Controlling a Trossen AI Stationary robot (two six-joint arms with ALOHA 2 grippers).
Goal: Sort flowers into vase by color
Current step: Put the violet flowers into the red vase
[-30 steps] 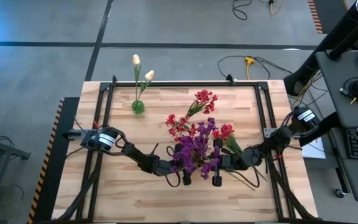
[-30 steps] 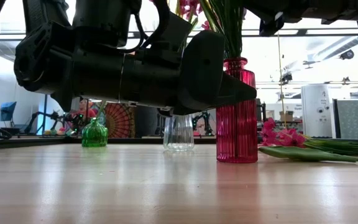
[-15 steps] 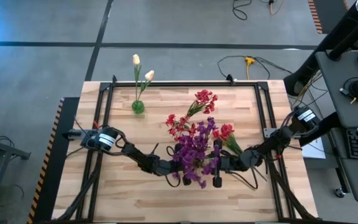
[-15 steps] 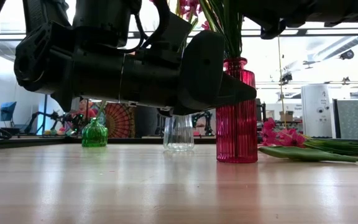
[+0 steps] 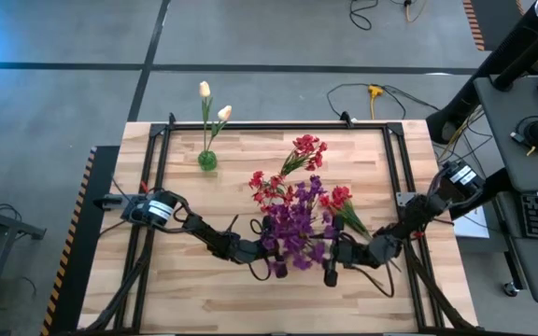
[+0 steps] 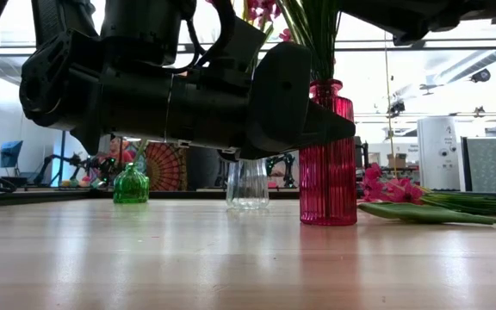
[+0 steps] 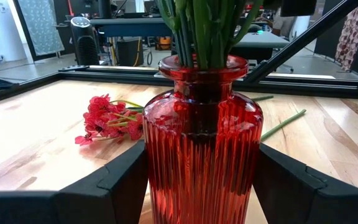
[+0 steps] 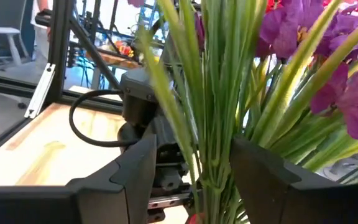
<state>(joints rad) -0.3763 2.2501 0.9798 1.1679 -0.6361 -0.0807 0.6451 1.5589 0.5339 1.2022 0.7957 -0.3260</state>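
Bench [image 5: 185, 280] carries three vases. Red vase [image 7: 201, 149], mid-bench, sits between the left claw [image 7: 197, 186] fingers, which brace it, apparently touching. Purple flowers [image 5: 292, 229] now stand in it; the right claw [image 5: 332, 271] has just spread open around the stems, so that bunch looks placed. Red flowers [image 5: 304, 151] lie toward the back edge; tulips [image 5: 211, 110] are in the green vase [image 5: 207, 160].

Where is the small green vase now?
In the high view, the green vase stands near the table's far left corner, holding the cream tulips, apart from the red vase.
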